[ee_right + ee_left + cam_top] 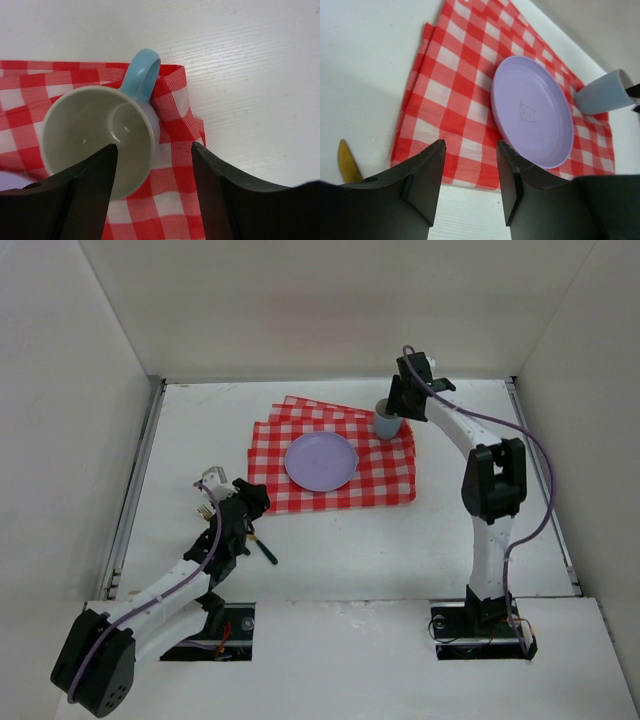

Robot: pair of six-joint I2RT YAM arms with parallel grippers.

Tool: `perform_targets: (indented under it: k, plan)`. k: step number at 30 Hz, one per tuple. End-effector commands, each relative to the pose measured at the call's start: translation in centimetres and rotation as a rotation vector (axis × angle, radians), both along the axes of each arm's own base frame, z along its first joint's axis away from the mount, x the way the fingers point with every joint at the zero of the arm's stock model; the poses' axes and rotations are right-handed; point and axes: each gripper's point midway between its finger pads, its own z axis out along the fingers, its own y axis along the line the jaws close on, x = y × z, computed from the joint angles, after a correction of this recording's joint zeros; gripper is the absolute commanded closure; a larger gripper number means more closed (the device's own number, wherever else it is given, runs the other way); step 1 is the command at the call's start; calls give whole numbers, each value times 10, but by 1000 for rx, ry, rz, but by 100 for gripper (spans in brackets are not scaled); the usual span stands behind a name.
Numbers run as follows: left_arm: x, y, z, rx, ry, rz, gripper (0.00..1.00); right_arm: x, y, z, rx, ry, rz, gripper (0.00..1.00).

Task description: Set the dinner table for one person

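Dinner table [360, 555] is flat, plain white, with metal edge rails [135, 490]

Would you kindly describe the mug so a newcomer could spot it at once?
Find the red-and-white checked cloth on the white table. At its far right corner stands a mug. It is pale blue with a handle; the neighbouring plate is flat and lilac.

The red-and-white cloth [380, 480] is looking soft and woven, the purple plate [320, 462] is looking like smooth plastic, the blue mug [100, 130] at the plate's 2 o'clock is shining glossy inside, and the white dinner table [250, 60] is showing a matt, faintly grainy top.
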Motion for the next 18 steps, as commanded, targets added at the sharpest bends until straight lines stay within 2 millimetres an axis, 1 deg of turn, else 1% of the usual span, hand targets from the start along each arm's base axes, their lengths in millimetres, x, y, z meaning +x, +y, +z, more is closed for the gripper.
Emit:
perform_targets:
  k: [1,2,4,6,7,8,9,10,11,12,13,15,17,18]
  plan:
    - [-1,8,17,39,11,60,59,2,1,103,77,-251,-5,31]
    - [-3,8,18,50,22,65,59,-3,-1,112,82,-273,-11,29]
    - [-13,8,13,107,76,65,60,-16,-4,130,100,-324,-17,26]
    - [-25,11,6,162,135,65,60,-35,-2,144,123,-376,-16,25]
    - [-34,12,1,184,170,64,60,-46,1,148,140,-398,-15,25]
    - [-40,14,-2,194,191,65,60,-57,5,151,162,-422,-7,29]
    - [-48,17,-7,209,218,70,60,-70,15,153,193,-447,19,37]
    - [-55,21,-11,218,238,80,60,-82,30,154,219,-468,62,47]
    - [-61,24,-14,220,249,90,60,-96,47,152,244,-478,117,61]
    - [-64,27,-15,220,253,101,60,-110,67,147,271,-469,175,72]
    - [-66,31,-16,220,256,121,60,-126,91,140,299,-450,241,78]
    - [-69,38,-15,208,254,158,60,-160,139,121,334,-393,384,84]
    - [-70,43,-11,178,246,190,60,-195,184,99,337,-353,518,86]
    - [-70,44,-9,166,240,199,60,-210,203,87,338,-333,568,86]
